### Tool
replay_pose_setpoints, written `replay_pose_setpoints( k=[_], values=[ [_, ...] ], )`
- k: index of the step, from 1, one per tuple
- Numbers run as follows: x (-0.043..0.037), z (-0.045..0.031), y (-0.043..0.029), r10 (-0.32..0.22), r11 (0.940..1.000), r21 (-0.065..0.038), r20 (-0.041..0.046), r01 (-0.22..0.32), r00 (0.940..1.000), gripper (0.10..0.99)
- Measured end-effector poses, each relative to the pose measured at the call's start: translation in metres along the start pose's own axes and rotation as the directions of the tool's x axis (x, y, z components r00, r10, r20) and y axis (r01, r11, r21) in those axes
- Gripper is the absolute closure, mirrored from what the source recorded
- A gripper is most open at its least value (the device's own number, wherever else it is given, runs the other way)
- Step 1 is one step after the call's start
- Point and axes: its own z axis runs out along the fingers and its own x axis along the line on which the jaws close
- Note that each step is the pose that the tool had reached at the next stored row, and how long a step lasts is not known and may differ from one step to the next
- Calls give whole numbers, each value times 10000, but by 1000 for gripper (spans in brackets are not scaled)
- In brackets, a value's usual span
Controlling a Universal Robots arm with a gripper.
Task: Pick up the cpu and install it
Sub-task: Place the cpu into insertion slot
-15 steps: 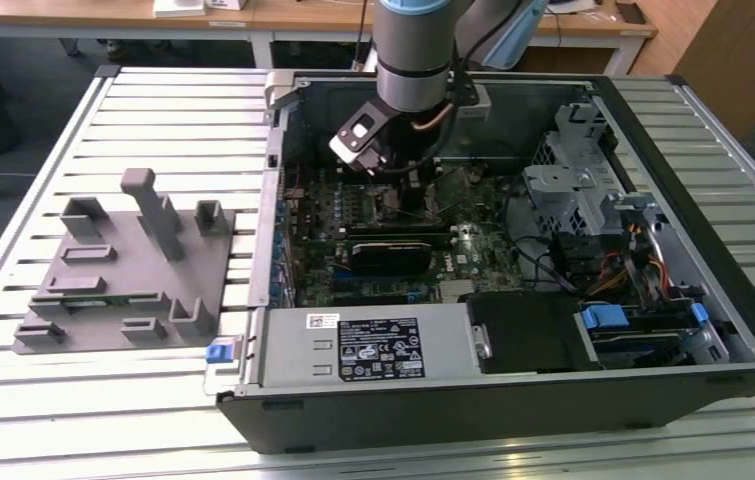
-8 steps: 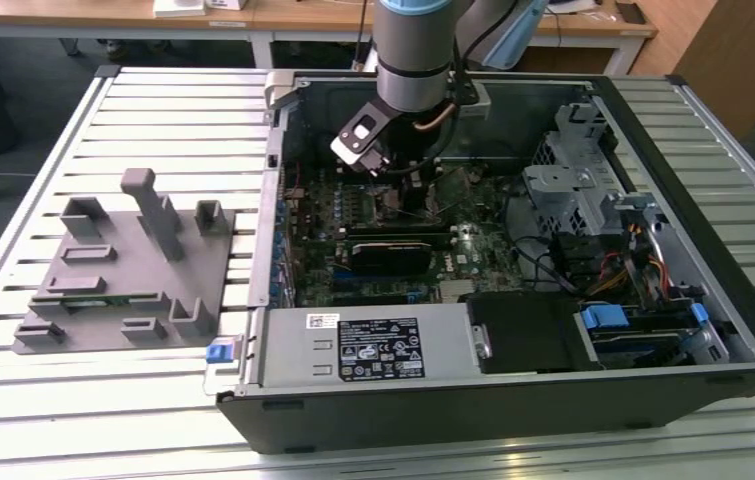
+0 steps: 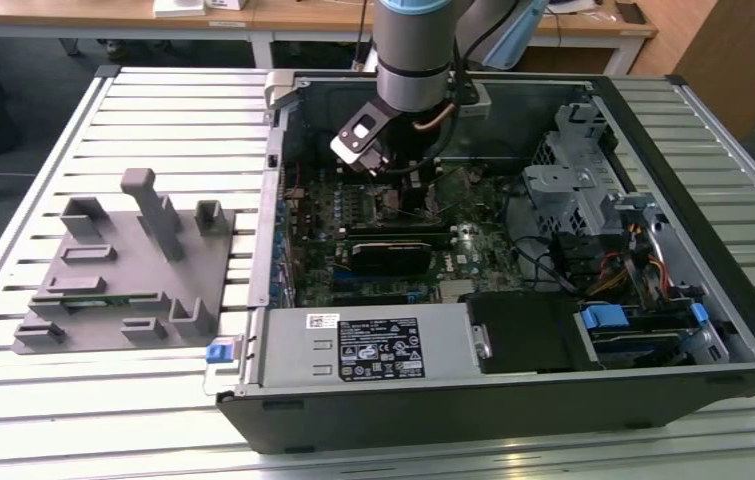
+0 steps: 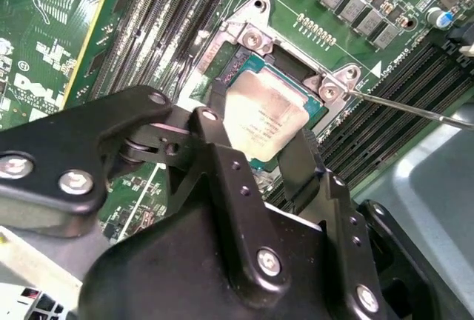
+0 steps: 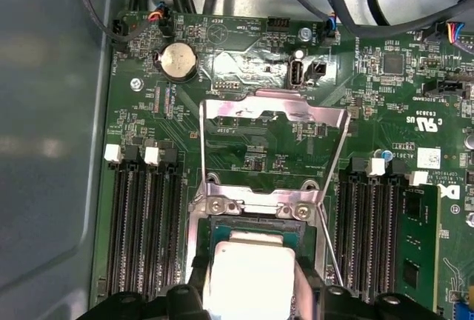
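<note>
The cpu (image 4: 265, 112), a small square chip with a pale silver top, sits low over the open socket (image 4: 252, 38) on the green motherboard. My gripper (image 4: 259, 133) straddles it, one black finger against each of two opposite sides, shut on the cpu. In the first wrist view the cpu (image 5: 249, 275) lies between the fingers (image 5: 194, 284), just below the socket's hinge. In the exterior view my gripper (image 3: 411, 200) reaches down inside the open computer case (image 3: 697, 150). Whether the chip rests fully in the socket I cannot tell.
The socket's metal load plate (image 5: 274, 109) is folded back open, and its thin lever (image 4: 415, 105) sticks out to one side. Memory slots (image 5: 144, 231) flank the socket. A black card (image 3: 397, 250) and the power supply (image 3: 364, 345) lie nearby. A grey plastic fixture (image 3: 124, 270) stands on the slatted table.
</note>
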Motion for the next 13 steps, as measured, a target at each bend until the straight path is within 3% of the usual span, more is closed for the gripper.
replay_pose_setpoints(
  k=[1, 13],
  values=[
    [0, -1, 1, -1, 10000, 0, 2, 1, 10000, 557],
    [0, -14, 17, -104, 9999, 30, 59, 104, 9999, 557]
  ],
)
